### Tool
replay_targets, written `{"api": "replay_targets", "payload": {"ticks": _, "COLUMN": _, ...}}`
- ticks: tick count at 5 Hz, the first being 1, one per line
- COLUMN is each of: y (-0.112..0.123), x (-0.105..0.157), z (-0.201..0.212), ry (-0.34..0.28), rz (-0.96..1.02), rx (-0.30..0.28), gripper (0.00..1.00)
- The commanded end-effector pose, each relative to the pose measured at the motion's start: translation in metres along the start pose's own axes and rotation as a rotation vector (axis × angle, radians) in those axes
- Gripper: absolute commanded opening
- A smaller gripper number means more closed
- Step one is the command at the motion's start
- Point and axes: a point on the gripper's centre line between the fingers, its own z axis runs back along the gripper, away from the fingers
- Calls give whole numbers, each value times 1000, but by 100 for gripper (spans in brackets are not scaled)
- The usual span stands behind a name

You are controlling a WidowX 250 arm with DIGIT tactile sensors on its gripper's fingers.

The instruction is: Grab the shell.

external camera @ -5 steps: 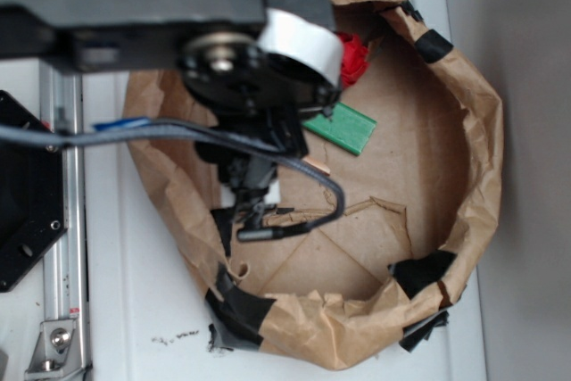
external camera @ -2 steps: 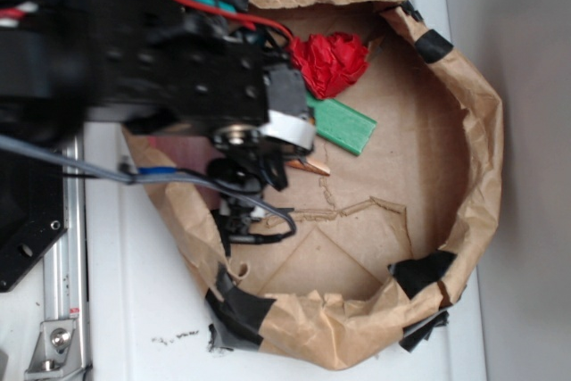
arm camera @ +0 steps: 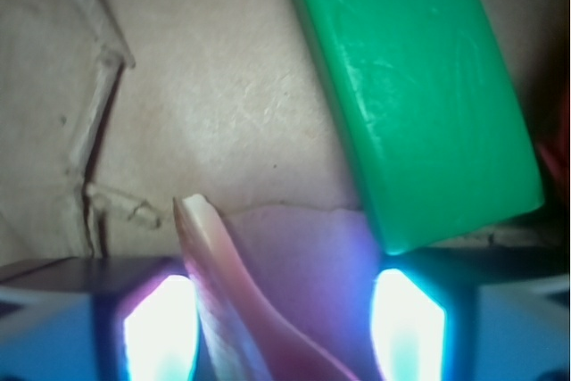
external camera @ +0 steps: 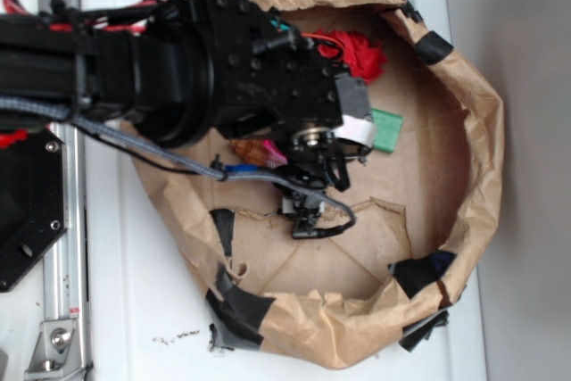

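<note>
In the wrist view the shell point(arm camera: 223, 310) stands between the two glowing fingers point(arm camera: 156, 332) of the claw point(arm camera: 281, 327), its pointed pale tail reaching out over the brown paper floor. Whether the claw pinches it, I cannot tell. A green block point(arm camera: 415, 86) lies just right of the tail.

The black robot arm point(external camera: 223, 69) has swung toward 3 o'clock across the brown paper basin point(external camera: 473, 131) — its bulk now hides most of the flat green rectangular block point(external camera: 386, 129) and part of the crumpled red paper point(external camera: 361, 51). The glossy tan-orange spiral shell point(external camera: 257, 152) has stayed about where it was — a second ago its tip poked out at the arm's 3 o'clock side.
</note>
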Motion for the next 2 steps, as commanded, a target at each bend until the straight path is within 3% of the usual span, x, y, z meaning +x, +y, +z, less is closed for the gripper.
{"api": "replay_targets", "payload": {"ticks": 1, "y": -10, "x": 3, "z": 34, "ry": -57, "rz": -34, "rx": 8, "gripper": 0}}
{"api": "replay_targets", "payload": {"ticks": 2, "y": -8, "x": 2, "z": 60, "ry": -86, "rz": -30, "rx": 27, "gripper": 0}}
